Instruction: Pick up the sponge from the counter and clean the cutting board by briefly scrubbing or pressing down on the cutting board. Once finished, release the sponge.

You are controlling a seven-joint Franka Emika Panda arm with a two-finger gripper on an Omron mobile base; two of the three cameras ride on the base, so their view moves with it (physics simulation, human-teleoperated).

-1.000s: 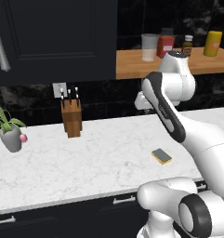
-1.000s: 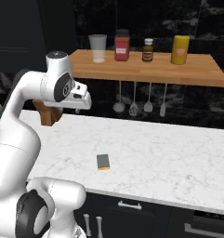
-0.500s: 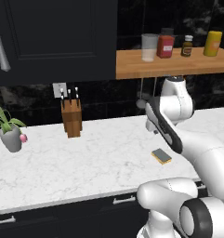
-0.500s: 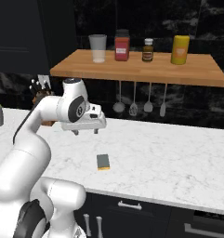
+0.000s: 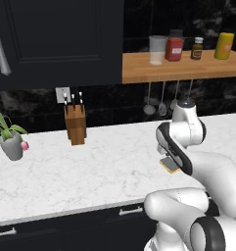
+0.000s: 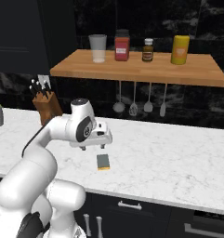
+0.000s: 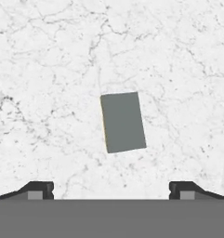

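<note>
Hand view's showing the sponge [image 7: 122,122] flat on the marble worktop [image 7: 48,69], gripper [image 7: 111,189] hanging above, jaws spread wide.

A rendered home kitchen: a white marble counter [image 6: 178,158] over dark cabinets [image 5: 51,233], a knife block [image 5: 75,123] by the black wall, a wooden shelf [image 6: 141,69] with a cup [image 6: 98,48] and jars [image 6: 121,45], utensils [image 6: 133,100] hanging beneath, a potted plant [image 5: 9,139] at the left
</note>
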